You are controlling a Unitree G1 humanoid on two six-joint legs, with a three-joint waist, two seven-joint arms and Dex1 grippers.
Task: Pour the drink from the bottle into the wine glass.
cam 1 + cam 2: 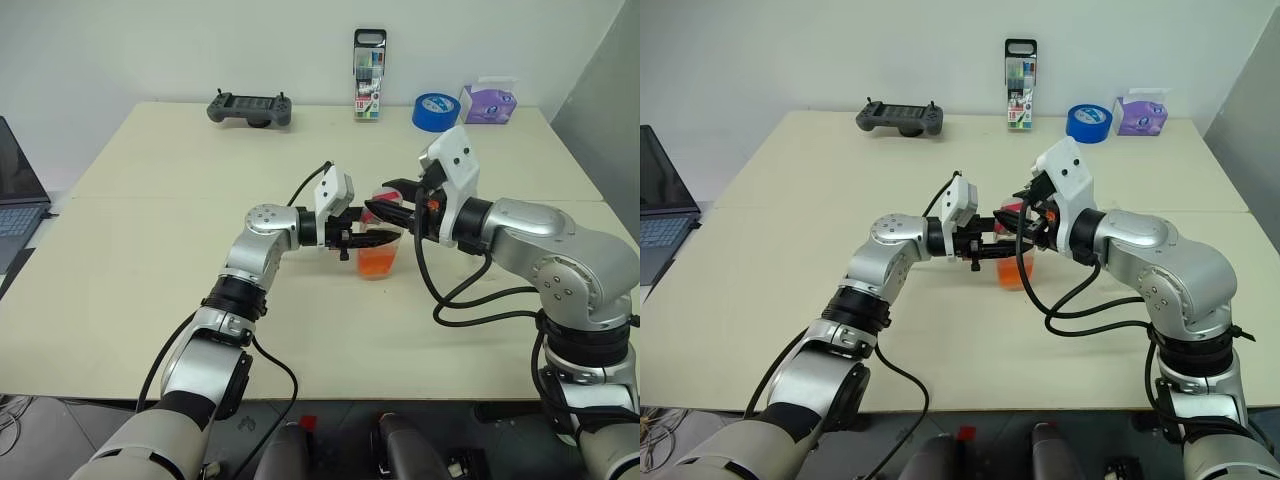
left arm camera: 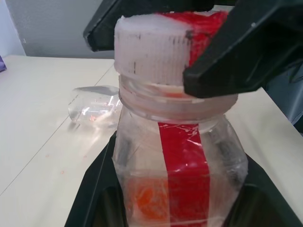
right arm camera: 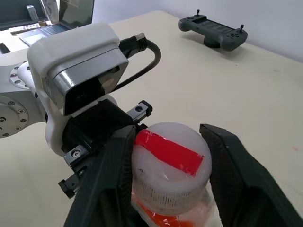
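The bottle (image 2: 180, 156) stands upright near the middle of the worktop (image 1: 150, 250), a clear plastic body with a red strip running down its side and the orange drink (image 1: 378, 262) filling its lower part. Its red-and-white cap (image 3: 169, 163) is still on the neck.

The left end effector (image 1: 375, 236) reaches in level from the left, and its two black fingers (image 2: 94, 189) are clamped against the bottle's body on either side, holding it.

The right end effector (image 3: 169, 175) comes in from the right, slightly higher, with one black finger (image 3: 111, 175) on each side of the cap. In the left wrist view those fingers press against the cap's ribbed side; in the right wrist view one finger lies against it and the other stands just beside it, so whether the grip has fully closed cannot be told.

The wine glass (image 2: 94, 105) lies on its side on the worktop beyond the bottle, empty.

Along the far edge of the worktop sit a dark handheld controller (image 1: 250, 108) to the left, an upright clear case of marker pens (image 1: 368, 75) at the centre, then a blue roll of tape (image 1: 436, 110) and a purple tissue box (image 1: 488, 102) to the right. An open laptop (image 1: 18, 190) shows at the left edge.
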